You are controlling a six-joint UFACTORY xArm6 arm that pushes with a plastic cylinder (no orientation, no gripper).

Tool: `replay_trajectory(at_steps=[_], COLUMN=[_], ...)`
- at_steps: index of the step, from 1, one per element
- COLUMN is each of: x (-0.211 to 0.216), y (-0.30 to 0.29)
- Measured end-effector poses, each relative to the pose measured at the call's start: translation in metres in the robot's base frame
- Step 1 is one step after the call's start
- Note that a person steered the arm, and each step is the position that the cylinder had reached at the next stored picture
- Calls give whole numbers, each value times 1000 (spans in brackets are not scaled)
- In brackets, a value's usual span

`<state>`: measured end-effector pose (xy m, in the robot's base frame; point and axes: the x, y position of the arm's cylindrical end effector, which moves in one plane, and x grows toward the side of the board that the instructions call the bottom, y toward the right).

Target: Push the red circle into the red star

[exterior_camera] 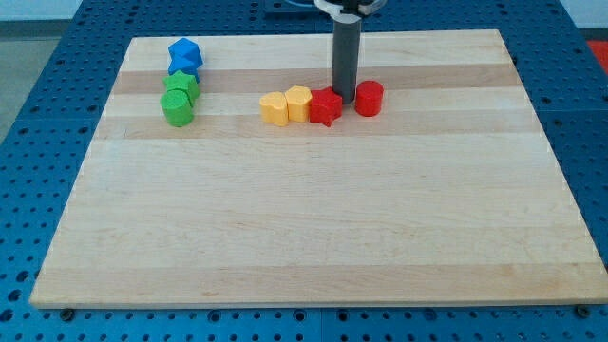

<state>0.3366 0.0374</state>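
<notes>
The red circle (370, 98) stands on the wooden board near the view's top centre. The red star (325, 106) lies just left of it, with a small gap between them. My tip (344, 99) is at the lower end of the dark rod, set down in that gap, slightly toward the view's top, touching or nearly touching both red blocks.
Two yellow blocks (275, 107) (298, 102) sit in a row touching the red star's left side. At the view's upper left is a cluster: two blue blocks (184, 54) above two green blocks (178, 107). The board's edge (313, 306) runs along the view's bottom.
</notes>
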Motion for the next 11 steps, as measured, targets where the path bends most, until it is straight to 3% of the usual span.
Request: replay_trajectory(at_steps=[1, 2, 3, 4, 8, 10, 11], x=[-33, -50, -30, -1, -15, 25, 25], y=[5, 63, 88, 80, 55, 41, 45])
